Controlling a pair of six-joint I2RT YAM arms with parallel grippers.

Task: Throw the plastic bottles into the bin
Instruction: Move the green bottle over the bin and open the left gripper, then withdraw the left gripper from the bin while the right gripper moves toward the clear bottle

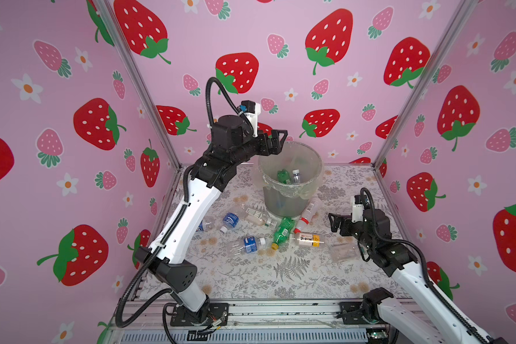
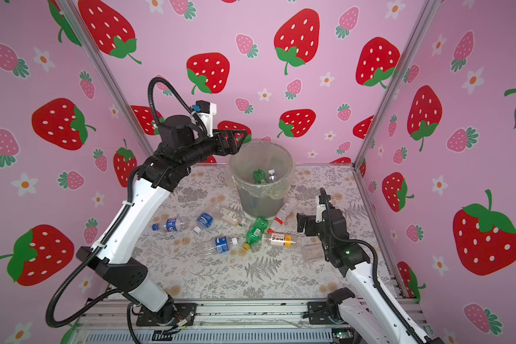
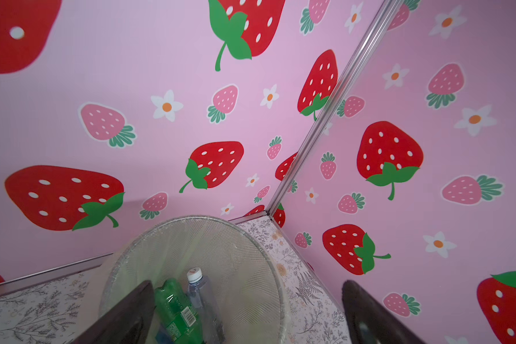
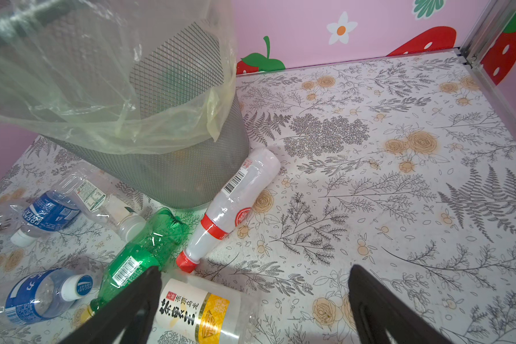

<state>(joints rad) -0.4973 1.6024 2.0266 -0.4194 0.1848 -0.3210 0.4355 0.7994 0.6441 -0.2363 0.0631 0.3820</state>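
The job is looking barely begun. Inside the bin [image 1: 280, 205] two bottles are showing, a green bottle [image 3: 176, 309] and a clear white-capped bottle [image 3: 200, 295], leaning side by side against the liner; whether more are lying beneath them I cannot tell. The left tool [image 1: 280, 141] is hanging over the bin's rim with its jaws spread wide and nothing between them. About eight bottles are waiting on the surface [image 1: 251, 277] around the bin's foot. They include a red-capped white bottle [image 4: 236, 205] just beside the bin's wall, a green yellow-capped bottle [image 1: 282, 232], a yellow-labelled whitish bottle [image 4: 200, 315], three blue-labelled ones, a clear white-labelled one, and a crushed clear bottle [image 1: 344, 251] over to the right. The right tool [image 1: 333, 222] is sitting low, near the bin's foot, jaws wide and empty, with the yellow-labelled bottle lying just in front of it — probably the next pick. By my reckoning most of the work is lying ahead.
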